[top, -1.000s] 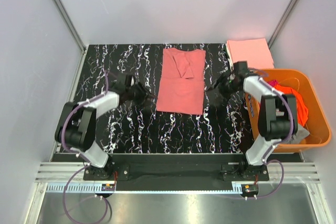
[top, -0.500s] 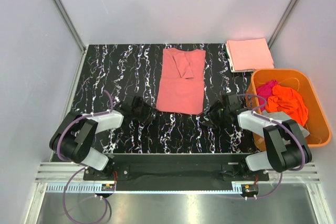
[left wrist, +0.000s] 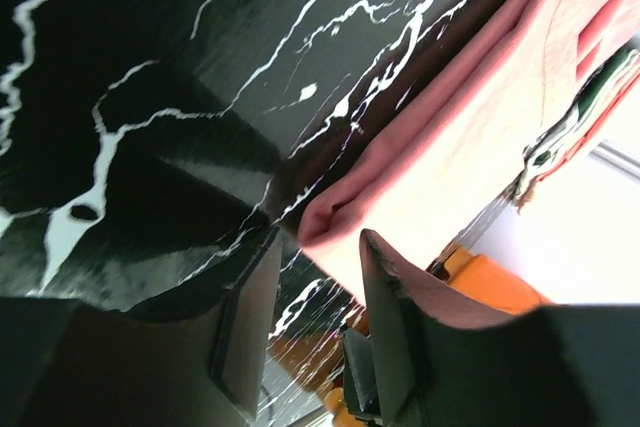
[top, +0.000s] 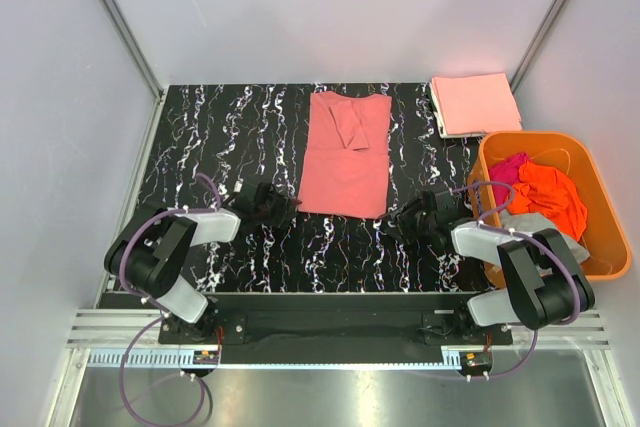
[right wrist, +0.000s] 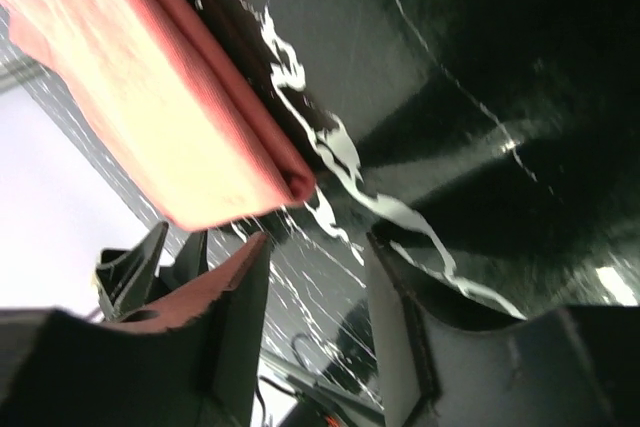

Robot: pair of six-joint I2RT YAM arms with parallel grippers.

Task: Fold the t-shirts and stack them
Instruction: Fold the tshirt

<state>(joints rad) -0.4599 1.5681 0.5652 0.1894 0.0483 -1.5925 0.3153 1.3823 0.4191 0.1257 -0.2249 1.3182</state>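
A salmon-pink t-shirt (top: 345,152) lies folded into a long strip in the middle of the black marbled table (top: 200,137). My left gripper (top: 285,209) sits low at its near left corner, and my right gripper (top: 398,219) sits low at its near right corner. In the left wrist view the gripper (left wrist: 320,239) is open, with the shirt's corner (left wrist: 330,222) just ahead of the fingertips. The right gripper (right wrist: 317,242) is also open, and the folded corner (right wrist: 295,182) lies just beyond its tips. Neither holds cloth.
A folded peach-pink t-shirt (top: 475,104) lies at the back right corner. An orange plastic basket (top: 530,136) at the right holds magenta (top: 508,167), bright orange (top: 548,190) and grey (top: 530,222) shirts. White walls enclose the table.
Both arms have drawn back toward the near edge and dropped to the shirt's near corners. The right one came from beside the peach shirt. Both sets of jaws have narrowed.
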